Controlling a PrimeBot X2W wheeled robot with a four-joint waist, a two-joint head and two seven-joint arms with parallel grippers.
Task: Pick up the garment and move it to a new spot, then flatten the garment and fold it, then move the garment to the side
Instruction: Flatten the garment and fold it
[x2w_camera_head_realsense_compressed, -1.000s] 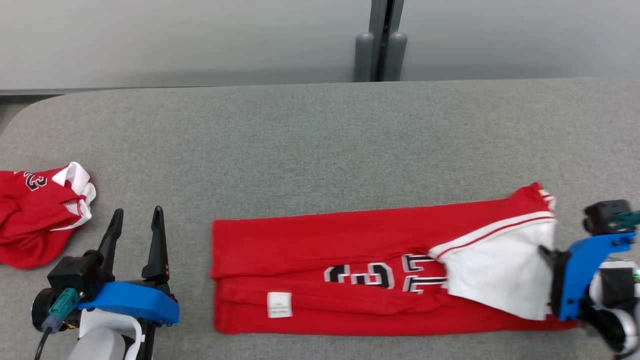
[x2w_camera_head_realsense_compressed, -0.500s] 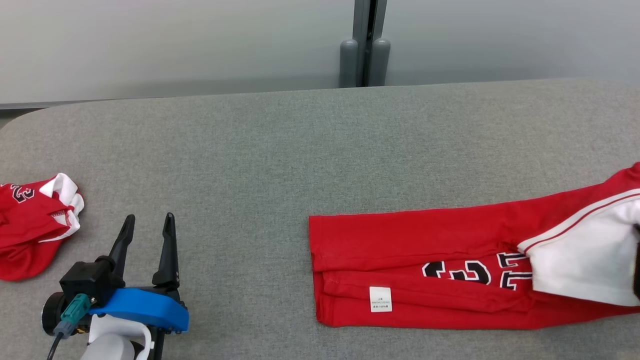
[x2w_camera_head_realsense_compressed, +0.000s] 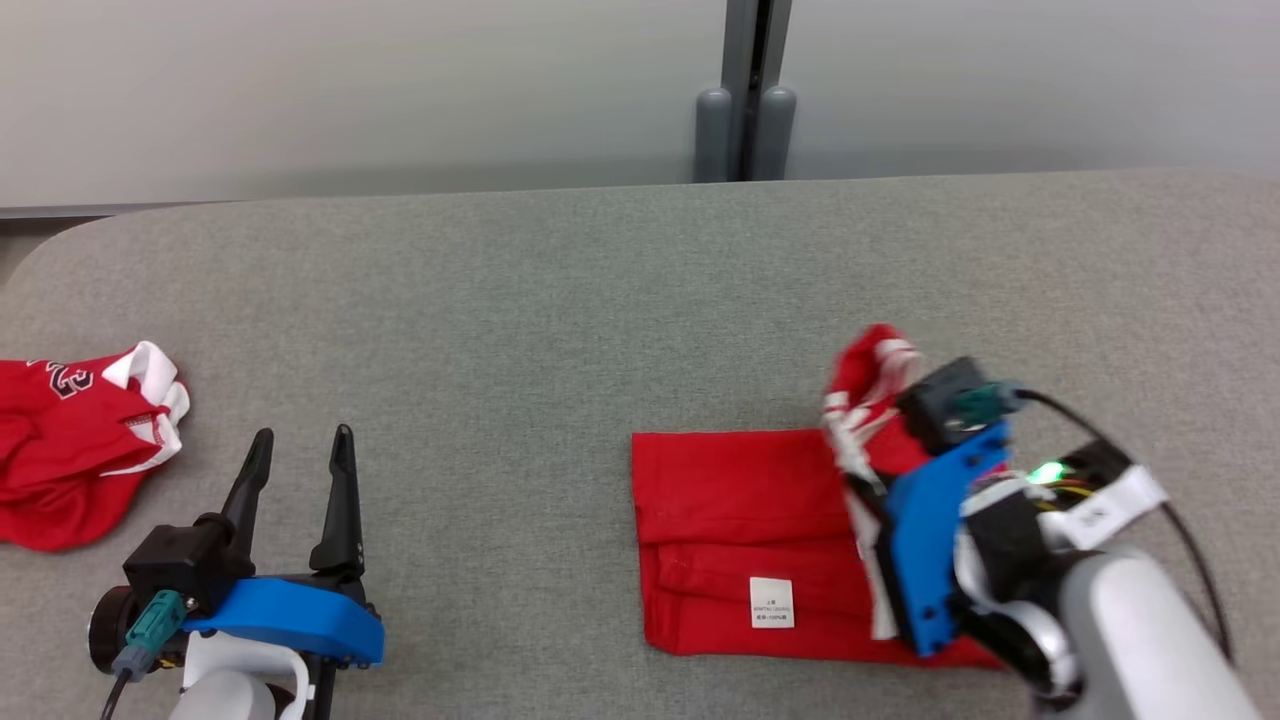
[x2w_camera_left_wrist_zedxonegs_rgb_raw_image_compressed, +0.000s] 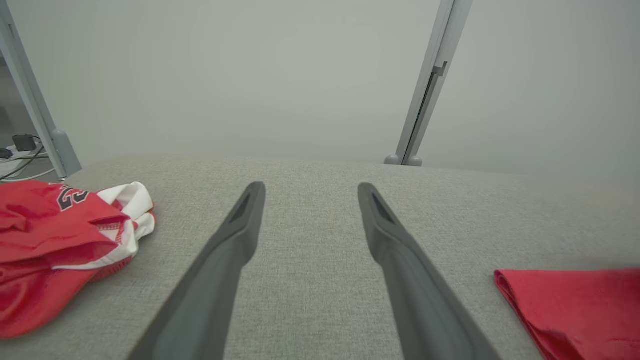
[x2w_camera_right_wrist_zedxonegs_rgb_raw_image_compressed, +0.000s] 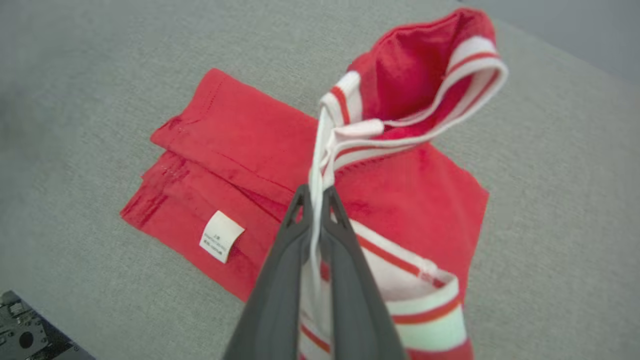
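Shirt (x2w_camera_head_realsense_compressed: 740, 500) end now doubled back by right pincer (x2w_camera_right_wrist_zedxonegs_rgb_raw_image_compressed: 316, 192), clamped on white trim (x2w_camera_right_wrist_zedxonegs_rgb_raw_image_compressed: 320, 150) just ahead; left pincer (x2w_camera_head_realsense_compressed: 302, 442) spread, empty.

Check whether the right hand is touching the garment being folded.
Touching. Right wrist view shows the right hand shut on the garment, white trim pinched between its fingers.

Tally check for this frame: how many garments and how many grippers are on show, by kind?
Red garments: 2, the held garment and the crumpled garment.
Grippers: 2, the left gripper and the right gripper.
Total: 4.
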